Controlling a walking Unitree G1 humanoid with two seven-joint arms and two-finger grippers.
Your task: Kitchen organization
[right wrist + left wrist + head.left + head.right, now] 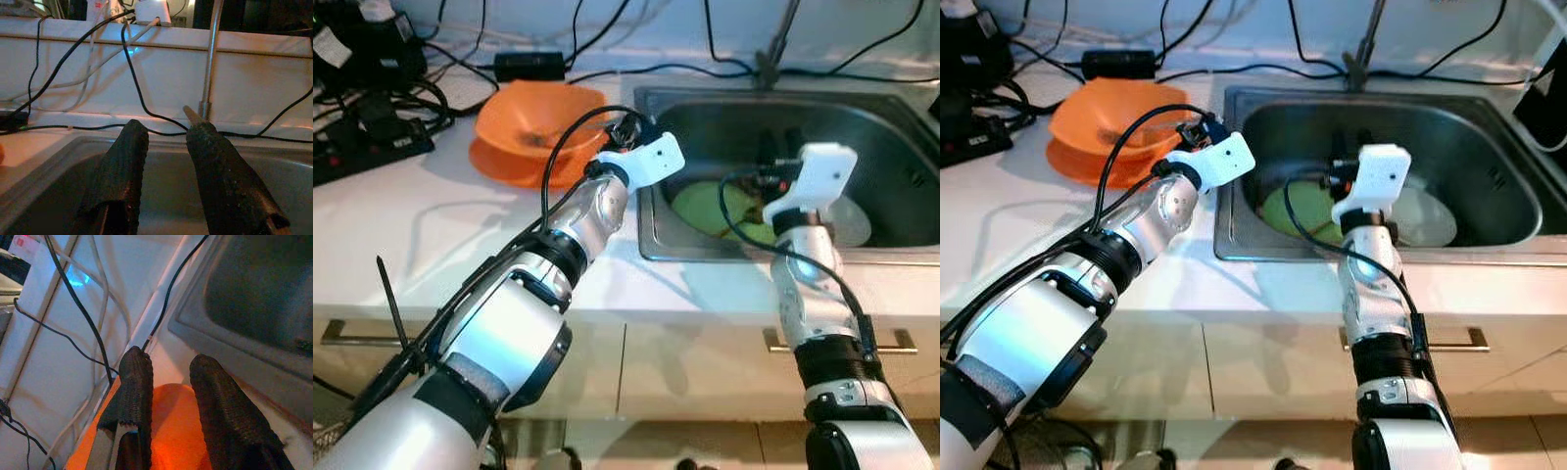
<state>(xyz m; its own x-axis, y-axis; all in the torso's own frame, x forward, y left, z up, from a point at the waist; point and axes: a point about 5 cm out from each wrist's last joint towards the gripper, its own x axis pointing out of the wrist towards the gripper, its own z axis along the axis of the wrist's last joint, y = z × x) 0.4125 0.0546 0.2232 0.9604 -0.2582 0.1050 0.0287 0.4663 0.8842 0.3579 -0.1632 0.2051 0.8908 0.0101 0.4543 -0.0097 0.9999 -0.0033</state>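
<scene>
An orange bowl [533,117] sits on an orange plate [499,162] on the white counter, left of the steel sink [646,250]. In the sink lie a green plate [705,206] and a pale plate [850,220]. My left gripper [625,125] hovers at the bowl's right edge by the sink's corner. It is open, and orange shows between its fingers [134,382]. Over the sink's middle my right gripper [766,171] is open with nothing between its fingers [122,161], pointing towards the faucet [210,58].
Black cables, a power strip [362,147] and a black adapter [529,64] crowd the counter's back and left. The faucet base [769,64] stands behind the sink. Bare counter [440,235] lies in front of the bowl. Below are drawers with handles [901,340].
</scene>
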